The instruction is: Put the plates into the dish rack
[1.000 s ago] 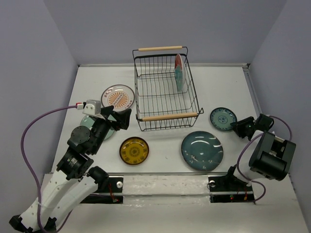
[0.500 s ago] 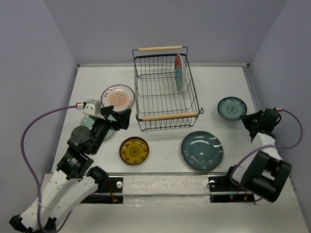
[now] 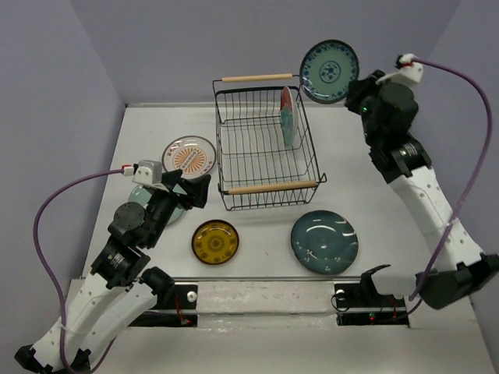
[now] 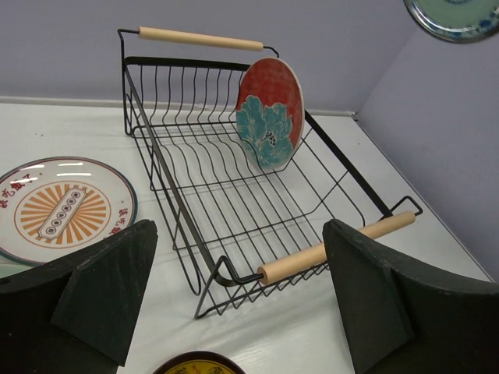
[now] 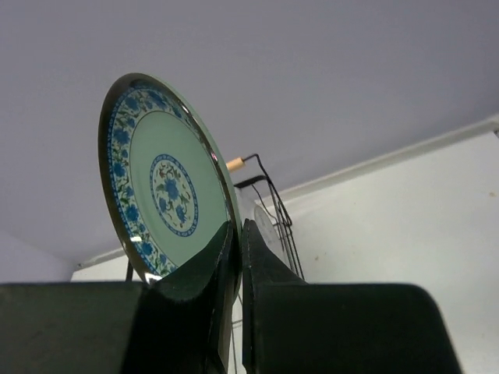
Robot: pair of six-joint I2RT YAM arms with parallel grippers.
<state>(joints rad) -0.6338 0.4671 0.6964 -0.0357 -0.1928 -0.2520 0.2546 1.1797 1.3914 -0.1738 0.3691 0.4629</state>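
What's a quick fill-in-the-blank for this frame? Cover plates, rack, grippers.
1. The dish rack holds ____ plate, the red flowered plate, standing on edge.
2. The right gripper is shut on the rim of the small teal plate; the left gripper is open and holds ____.
3. The amber-yellow plate lies flat on the table, to the ____ of the large blue-teal plate.

Missing words: one; nothing; left.
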